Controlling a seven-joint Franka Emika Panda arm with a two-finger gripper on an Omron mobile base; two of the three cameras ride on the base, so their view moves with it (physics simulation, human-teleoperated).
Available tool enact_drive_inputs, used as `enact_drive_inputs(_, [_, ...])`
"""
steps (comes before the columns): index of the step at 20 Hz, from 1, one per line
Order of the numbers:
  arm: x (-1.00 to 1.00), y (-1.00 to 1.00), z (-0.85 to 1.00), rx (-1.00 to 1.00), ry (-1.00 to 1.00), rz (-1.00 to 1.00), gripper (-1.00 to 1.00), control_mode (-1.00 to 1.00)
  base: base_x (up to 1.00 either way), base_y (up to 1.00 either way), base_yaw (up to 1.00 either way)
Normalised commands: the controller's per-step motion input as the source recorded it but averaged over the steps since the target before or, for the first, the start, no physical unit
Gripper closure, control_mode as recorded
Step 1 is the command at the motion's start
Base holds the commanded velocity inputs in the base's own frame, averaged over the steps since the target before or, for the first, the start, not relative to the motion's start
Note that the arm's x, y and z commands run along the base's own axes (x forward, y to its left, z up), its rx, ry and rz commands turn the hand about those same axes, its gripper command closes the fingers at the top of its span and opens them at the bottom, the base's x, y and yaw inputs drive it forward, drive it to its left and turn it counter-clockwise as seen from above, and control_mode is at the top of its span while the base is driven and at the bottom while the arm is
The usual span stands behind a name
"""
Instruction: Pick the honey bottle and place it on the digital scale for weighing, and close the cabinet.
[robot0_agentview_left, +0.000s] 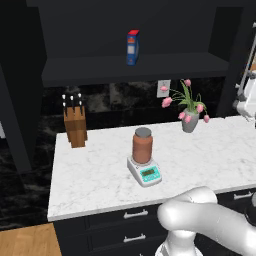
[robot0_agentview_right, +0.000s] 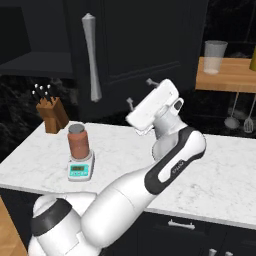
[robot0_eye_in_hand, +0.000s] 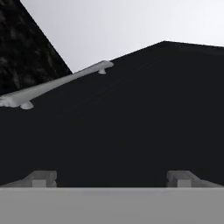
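Observation:
The honey bottle (robot0_agentview_left: 142, 145) (robot0_agentview_right: 78, 141), a reddish-brown jar with a grey lid, stands upright on the round plate of the digital scale (robot0_agentview_left: 146, 173) (robot0_agentview_right: 80, 170) on the white marble counter. The black cabinet (robot0_agentview_left: 100, 70) above it is open, and its right door (robot0_agentview_right: 142, 40) with a long silver handle (robot0_agentview_right: 91, 57) swings out over the counter. My gripper (robot0_agentview_right: 140, 93) is open and holds nothing. It is raised to the right of the bottle and points at the door's face. In the hand view the fingertips (robot0_eye_in_hand: 42, 178) sit close before the black door panel (robot0_eye_in_hand: 131, 122) and its handle (robot0_eye_in_hand: 57, 83).
A slim blue carton (robot0_agentview_left: 132, 47) stands on the cabinet shelf. A knife block (robot0_agentview_left: 75, 125) (robot0_agentview_right: 50, 113) is at the counter's left back and a vase of pink flowers (robot0_agentview_left: 189, 117) at the right back. A glass (robot0_agentview_right: 215, 56) sits on a wooden shelf, with utensils (robot0_agentview_right: 235, 115) hanging below it.

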Motion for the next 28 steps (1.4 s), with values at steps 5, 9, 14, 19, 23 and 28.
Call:
enact_drive_inputs(5, [1.00, 0.95, -0.02, -0.28, 0.35, -0.34, -1.00, -1.00, 0.00, 0.00, 0.00])
enact_drive_inputs(9, [0.97, 0.70, 0.00, -0.24, 0.31, -0.56, -1.00, -1.00, 0.00, 0.00, 0.00])
enact_drive_inputs(14, [0.87, 0.60, -0.04, -0.22, 0.28, -0.66, -1.00, -1.00, 0.00, 0.00, 0.00])
enact_drive_inputs(19, [1.00, 0.56, -0.19, -0.19, 0.17, -0.45, -1.00, -1.00, 0.00, 0.00, 0.00])
enact_drive_inputs(23, [0.96, 0.06, -0.19, -0.04, 0.06, -0.20, -1.00, -1.00, 0.00, 0.00, 0.00])
enact_drive_inputs(28, [0.87, 0.00, -0.14, 0.00, 0.02, -0.11, -1.00, -1.00, 0.00, 0.00, 0.00])
